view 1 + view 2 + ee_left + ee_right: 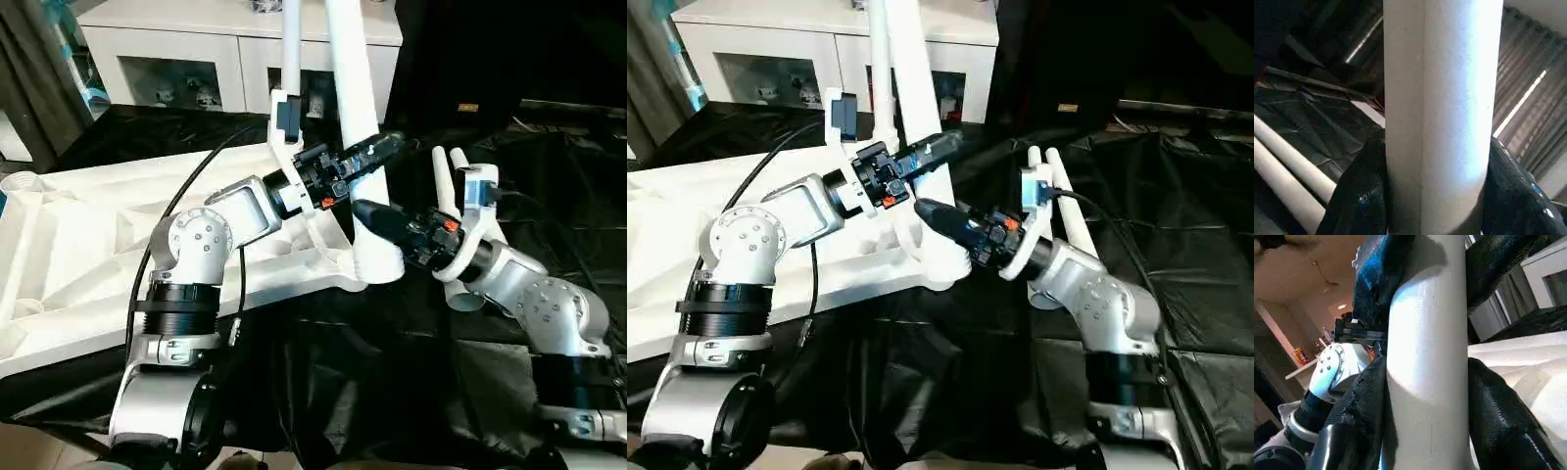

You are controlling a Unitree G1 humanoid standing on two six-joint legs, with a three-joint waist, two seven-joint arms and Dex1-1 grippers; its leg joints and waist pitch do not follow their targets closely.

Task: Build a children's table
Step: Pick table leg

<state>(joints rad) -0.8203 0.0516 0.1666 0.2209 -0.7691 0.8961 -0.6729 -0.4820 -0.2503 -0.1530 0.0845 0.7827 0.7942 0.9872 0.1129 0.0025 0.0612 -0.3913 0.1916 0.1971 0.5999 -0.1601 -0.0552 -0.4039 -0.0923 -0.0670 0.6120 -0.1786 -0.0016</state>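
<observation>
The white tabletop [88, 245] lay underside up, its ribs and round corner sockets showing. One long white tapered leg [355, 117] stood nearly upright, flared end down at the tabletop's near corner, while two more legs [1283, 171] lay side by side on black sheeting.

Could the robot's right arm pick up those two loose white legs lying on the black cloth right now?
Probably not right away. The two loose legs lie just beside the right gripper, with nothing between, but that gripper is clamped on the upright leg at the tabletop corner, with the left gripper gripping higher up. It would have to let go first.
</observation>
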